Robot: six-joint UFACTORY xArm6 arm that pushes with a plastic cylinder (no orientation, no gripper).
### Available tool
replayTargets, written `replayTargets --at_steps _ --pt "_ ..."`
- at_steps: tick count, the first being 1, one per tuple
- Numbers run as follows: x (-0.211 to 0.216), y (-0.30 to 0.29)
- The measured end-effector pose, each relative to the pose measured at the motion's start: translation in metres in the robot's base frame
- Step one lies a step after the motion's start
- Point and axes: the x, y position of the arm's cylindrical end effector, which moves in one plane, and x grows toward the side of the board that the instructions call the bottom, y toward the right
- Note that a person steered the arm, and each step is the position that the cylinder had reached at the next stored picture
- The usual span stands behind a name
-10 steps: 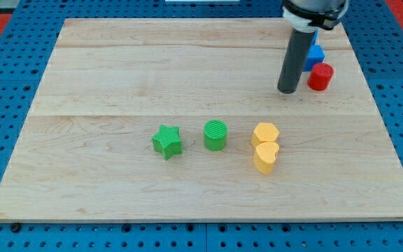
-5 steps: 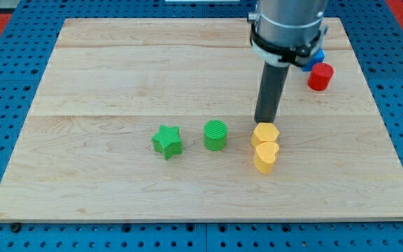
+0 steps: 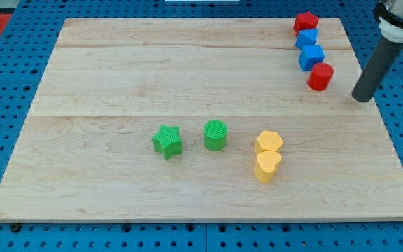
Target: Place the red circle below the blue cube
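The red cylinder-shaped circle block (image 3: pixel 320 76) sits near the view's top right of the pale wooden surface (image 3: pixel 117 77), touching or almost touching the lower edge of the blue cube (image 3: pixel 311 57) and slightly to its right. So it looks roughly placed already.

My tip (image 3: pixel 361 98), the end of the dark rod, is just inside the surface's right edge, to the right of the red circle and a bit lower, clear of all blocks. There is no gripper here, just the rod, so nothing is grasped.

Risks:
- A push from the right would slide the red circle left, out from under the cube.
- A push upward would shove it into the blue cube and disturb the column above: a second blue block (image 3: pixel 307 38) and a red block (image 3: pixel 305 22), shape unclear.

No containers in view.

Elsewhere, untouched:
- green star block (image 3: pixel 167 141)
- green cylinder block (image 3: pixel 215 134)
- two yellow blocks touching: hexagon-like (image 3: pixel 269 143) and heart-shaped (image 3: pixel 267 166)
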Motion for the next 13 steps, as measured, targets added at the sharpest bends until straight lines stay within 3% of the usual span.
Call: replayTargets --at_steps 2,5,6,8,13 --pt "-0.027 -0.027" --pt "-0.016 -0.058" --pt "-0.003 -0.111" --pt "-0.058 -0.162" --pt "-0.063 -0.14"
